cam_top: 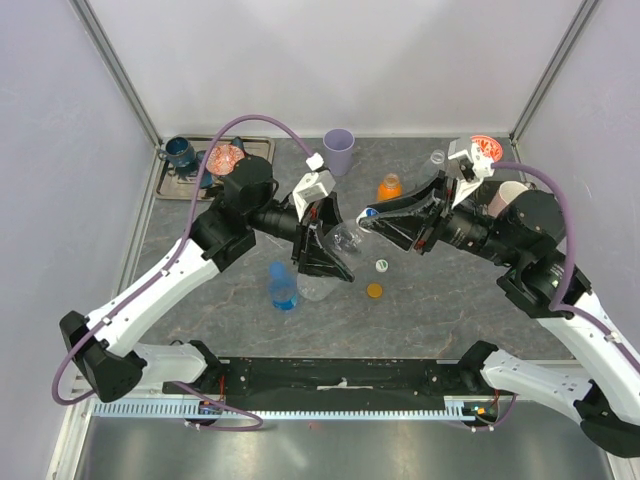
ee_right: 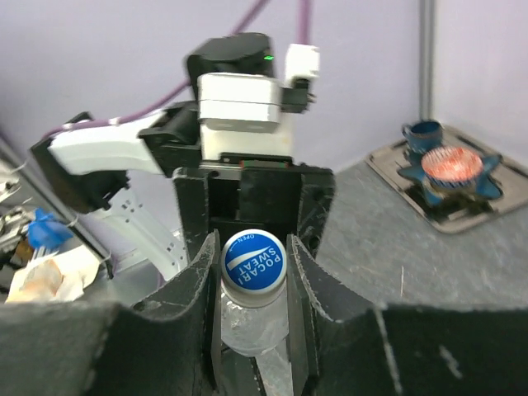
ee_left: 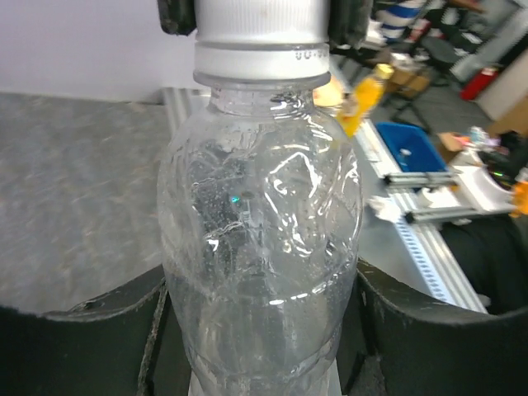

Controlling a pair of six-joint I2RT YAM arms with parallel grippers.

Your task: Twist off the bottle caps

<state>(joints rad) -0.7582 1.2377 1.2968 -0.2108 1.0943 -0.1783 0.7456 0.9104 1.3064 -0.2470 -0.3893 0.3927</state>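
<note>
My left gripper (cam_top: 325, 255) is shut on the body of a clear bottle (cam_top: 338, 243) and holds it above the table; in the left wrist view the bottle (ee_left: 260, 231) fills the frame between the fingers (ee_left: 99, 338). Its white cap (ee_left: 260, 33) has a blue printed top (ee_right: 254, 261). My right gripper (cam_top: 375, 215) is shut on that cap, one finger (ee_right: 194, 289) on each side. The blue bottle (cam_top: 283, 285) and the orange bottle (cam_top: 389, 187) stand on the table. An orange cap (cam_top: 374, 291) and a white-and-green cap (cam_top: 382, 265) lie loose on the table.
A lilac cup (cam_top: 338, 150) stands at the back. A tray (cam_top: 170, 185) at the back left holds a blue cup (cam_top: 181, 152) and a red-topped thing (cam_top: 225, 158). A small clear object (cam_top: 437, 157) sits behind the right gripper. Walls close in three sides.
</note>
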